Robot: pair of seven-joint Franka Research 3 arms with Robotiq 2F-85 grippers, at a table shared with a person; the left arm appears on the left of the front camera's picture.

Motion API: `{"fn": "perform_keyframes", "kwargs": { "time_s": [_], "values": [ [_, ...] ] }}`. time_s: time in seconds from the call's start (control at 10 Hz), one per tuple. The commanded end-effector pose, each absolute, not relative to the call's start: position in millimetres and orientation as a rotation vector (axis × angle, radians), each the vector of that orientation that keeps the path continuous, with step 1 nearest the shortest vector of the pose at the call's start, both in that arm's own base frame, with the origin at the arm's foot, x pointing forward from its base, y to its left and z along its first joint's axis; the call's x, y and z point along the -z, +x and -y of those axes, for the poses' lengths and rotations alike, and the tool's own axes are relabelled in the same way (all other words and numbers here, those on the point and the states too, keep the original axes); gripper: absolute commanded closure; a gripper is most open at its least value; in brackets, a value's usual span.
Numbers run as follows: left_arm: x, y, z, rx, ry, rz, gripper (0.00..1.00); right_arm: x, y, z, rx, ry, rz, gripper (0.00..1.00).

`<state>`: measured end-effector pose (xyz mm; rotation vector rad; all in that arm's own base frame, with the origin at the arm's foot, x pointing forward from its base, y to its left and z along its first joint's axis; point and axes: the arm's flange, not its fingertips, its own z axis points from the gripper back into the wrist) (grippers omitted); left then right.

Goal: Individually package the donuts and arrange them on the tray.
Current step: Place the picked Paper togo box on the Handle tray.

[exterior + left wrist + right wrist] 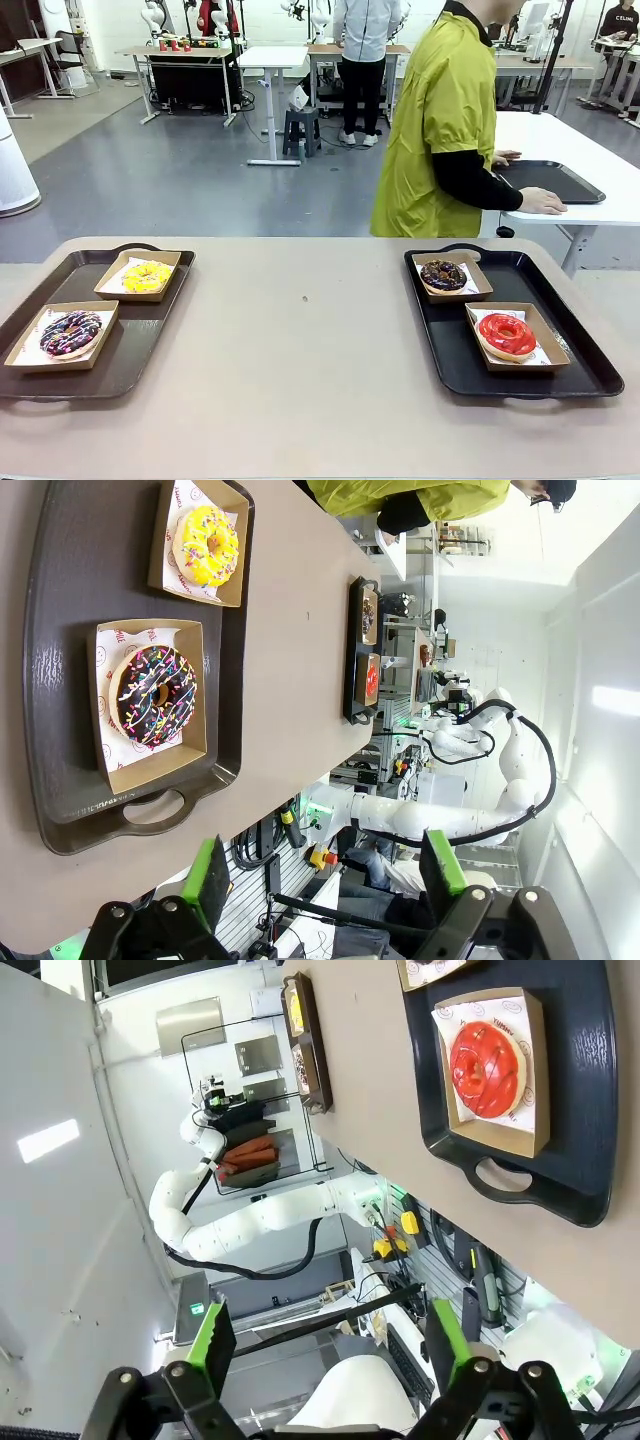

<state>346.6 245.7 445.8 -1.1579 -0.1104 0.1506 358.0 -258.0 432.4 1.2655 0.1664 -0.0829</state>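
Brown tabletop (300, 380) as landmark, viewed from the robot's side. At its left end, a dark tray (130, 350) carries two cardboard boxes: purple sprinkled donut (70, 332) nearer the robot, yellow donut (147, 275) farther. At its right end, a black tray (580, 370) carries the chocolate donut (443, 274) farther and the red donut (506, 333) nearer. Left gripper (330, 875) and right gripper (330, 1345) hang off the tabletop's near edge, fingers spread apart, empty.
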Motion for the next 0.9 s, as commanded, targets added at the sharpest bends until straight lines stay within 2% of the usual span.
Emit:
{"fn": "perform_keyframes", "kwargs": {
  "time_s": [0.0, 0.8],
  "values": [
    [-447.8, 345.7, -246.4, -0.151, -1.162, 0.123, 0.0, -434.5, 356.1, 257.4, 0.078, 1.273, -0.169, 0.0],
    [-447.8, 345.7, -246.4, -0.151, -1.162, 0.123, 0.0, -434.5, 356.1, 257.4, 0.078, 1.273, -0.169, 0.0]
  ]
}}
